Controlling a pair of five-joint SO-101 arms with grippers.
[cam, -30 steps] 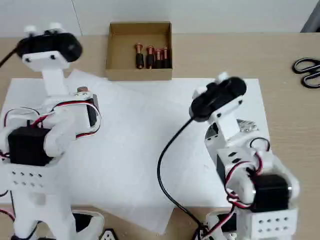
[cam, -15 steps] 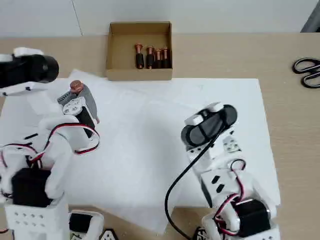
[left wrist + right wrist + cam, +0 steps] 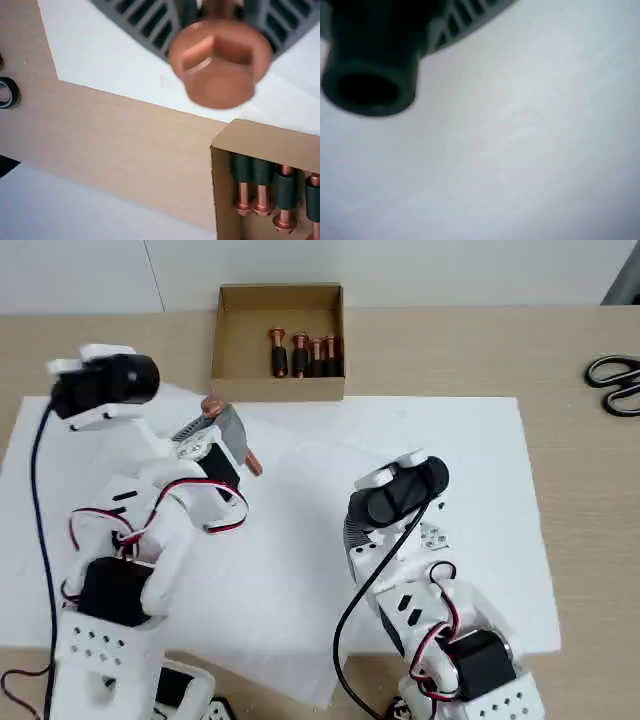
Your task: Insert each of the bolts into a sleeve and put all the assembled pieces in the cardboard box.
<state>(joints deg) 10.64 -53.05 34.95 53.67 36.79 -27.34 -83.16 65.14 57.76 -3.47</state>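
Note:
My left gripper (image 3: pixel 232 438) is shut on a copper bolt (image 3: pixel 214 406), held above the white paper just short of the cardboard box's near left corner. From the left wrist the bolt's hex head (image 3: pixel 220 60) looms large between the grey jaws. The cardboard box (image 3: pixel 228 340) at the table's back holds several copper bolts in black sleeves (image 3: pixel 305 352), which also lie inside the box corner (image 3: pixel 222 150) as assembled pieces (image 3: pixel 270 187). My right arm (image 3: pixel 395 492) hangs low over the paper's middle. Its gripper (image 3: pixel 395 20) is shut on a black sleeve (image 3: pixel 370 80), open end outward.
A white paper sheet (image 3: pixel 300 540) covers most of the wooden table. Scissors (image 3: pixel 615 380) lie at the far right edge. A black ring-shaped object (image 3: pixel 7 92) lies on the table away from the box.
My left arm has swung right, carrying the bolt toward the box. The right arm has drawn back and left, lower over the paper.

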